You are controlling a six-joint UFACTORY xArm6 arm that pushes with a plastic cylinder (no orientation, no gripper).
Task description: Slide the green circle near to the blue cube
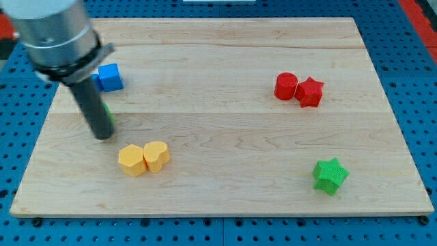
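The blue cube (pixel 110 77) sits near the board's upper left. The green circle (pixel 108 113) is almost wholly hidden behind my rod; only a thin green sliver shows at the rod's right side, a little below the blue cube. My tip (pixel 103 134) rests on the board just below and left of that sliver, touching or very close to it. The arm's grey body covers the view's top left corner.
A yellow hexagon (pixel 132 160) and a yellow heart (pixel 157 156) lie side by side just below and right of the tip. A red cylinder (pixel 285 86) and red star (pixel 309 91) sit at the right. A green star (pixel 330 175) lies at the lower right.
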